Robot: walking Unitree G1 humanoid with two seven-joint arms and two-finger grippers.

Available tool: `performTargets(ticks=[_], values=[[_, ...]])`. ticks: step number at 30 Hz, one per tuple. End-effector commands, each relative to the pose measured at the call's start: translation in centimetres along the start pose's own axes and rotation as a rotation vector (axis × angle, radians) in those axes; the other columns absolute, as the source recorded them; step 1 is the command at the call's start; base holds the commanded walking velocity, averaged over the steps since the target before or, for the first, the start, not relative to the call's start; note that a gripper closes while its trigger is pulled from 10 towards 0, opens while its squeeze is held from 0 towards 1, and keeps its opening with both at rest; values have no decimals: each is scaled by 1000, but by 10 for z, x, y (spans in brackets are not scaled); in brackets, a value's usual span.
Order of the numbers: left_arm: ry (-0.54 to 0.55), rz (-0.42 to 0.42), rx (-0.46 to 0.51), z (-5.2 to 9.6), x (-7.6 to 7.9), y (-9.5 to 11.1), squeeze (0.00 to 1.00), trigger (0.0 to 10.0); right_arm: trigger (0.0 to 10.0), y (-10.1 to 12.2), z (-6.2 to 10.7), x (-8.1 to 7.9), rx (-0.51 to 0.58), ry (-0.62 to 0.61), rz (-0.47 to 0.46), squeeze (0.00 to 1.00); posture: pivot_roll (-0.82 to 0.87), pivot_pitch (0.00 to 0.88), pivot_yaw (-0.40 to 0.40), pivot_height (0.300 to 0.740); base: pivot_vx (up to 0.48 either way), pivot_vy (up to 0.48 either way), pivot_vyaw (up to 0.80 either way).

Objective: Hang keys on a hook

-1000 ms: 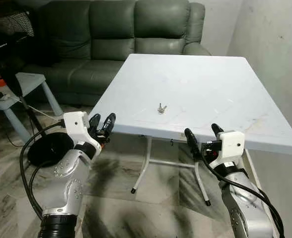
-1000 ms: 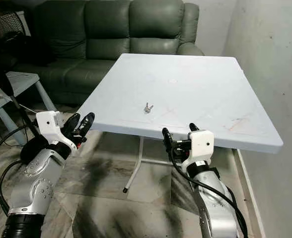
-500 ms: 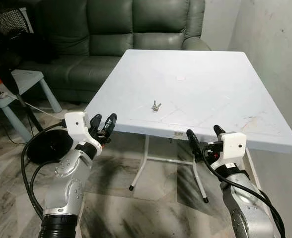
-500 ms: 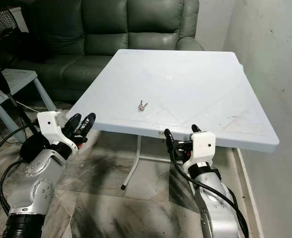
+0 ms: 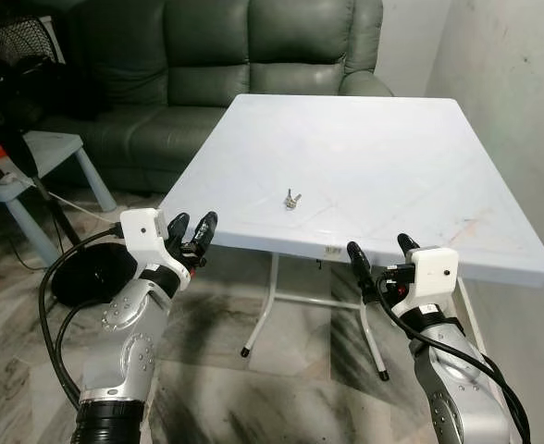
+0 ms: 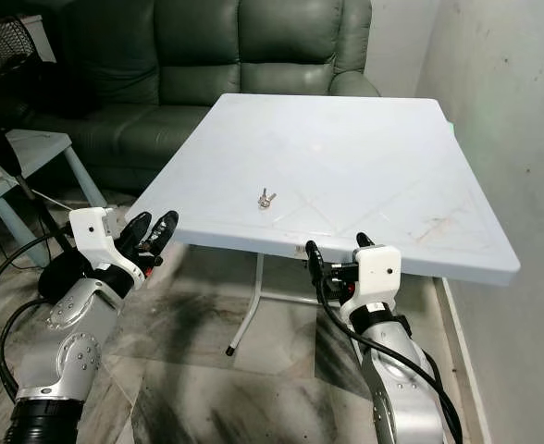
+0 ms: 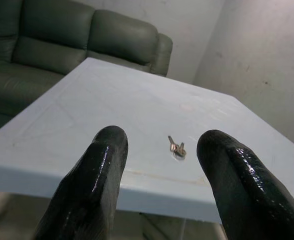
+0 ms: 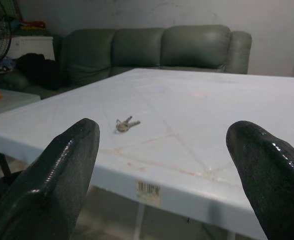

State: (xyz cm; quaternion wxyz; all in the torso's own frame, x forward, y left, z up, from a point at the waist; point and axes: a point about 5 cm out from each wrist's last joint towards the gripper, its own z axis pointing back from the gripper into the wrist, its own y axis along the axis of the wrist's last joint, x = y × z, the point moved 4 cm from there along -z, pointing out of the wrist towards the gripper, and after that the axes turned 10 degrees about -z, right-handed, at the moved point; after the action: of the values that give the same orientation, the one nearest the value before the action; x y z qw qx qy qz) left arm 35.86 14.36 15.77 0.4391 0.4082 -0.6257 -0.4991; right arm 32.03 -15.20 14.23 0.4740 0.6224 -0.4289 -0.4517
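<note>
A small bunch of metal keys (image 5: 292, 198) lies on the white square table (image 5: 392, 157), toward its near edge and a little left of centre. The keys (image 7: 177, 148) sit between the fingers' line of sight in the left wrist view, and the keys (image 8: 126, 123) lie on the tabletop in the right wrist view. My left gripper (image 5: 191, 233) hangs open just off the table's near left corner, above the top. My right gripper (image 5: 381, 255) is open wide just in front of the near edge, with nothing in it.
A green leather sofa (image 5: 226, 65) stands behind the table. A pale side table (image 5: 41, 162) and a black fan base (image 5: 92, 276) with cables are at the left. A bare wall (image 5: 522, 102) runs along the right. The table's folding legs (image 5: 267, 310) stand on marbled floor.
The camera has shifted: the table now sits slightly higher and further left than a second ago. Both arms hold the same pose and the keys lie where they were.
</note>
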Motion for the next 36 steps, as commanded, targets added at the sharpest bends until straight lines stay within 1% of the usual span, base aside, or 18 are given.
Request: performTargets(ticks=[1, 36], values=[[-7, -13, 2, -1, -1, 3, 0, 10000, 10000, 8, -1, -2, 29, 1, -2, 0, 95, 0, 66, 740, 277, 0, 0], [-18, -10, 2, -2, 2, 3, 0, 10000, 10000, 7, -1, -4, 26, 13, -4, 0, 93, 0, 68, 740, 299, 0, 0]])
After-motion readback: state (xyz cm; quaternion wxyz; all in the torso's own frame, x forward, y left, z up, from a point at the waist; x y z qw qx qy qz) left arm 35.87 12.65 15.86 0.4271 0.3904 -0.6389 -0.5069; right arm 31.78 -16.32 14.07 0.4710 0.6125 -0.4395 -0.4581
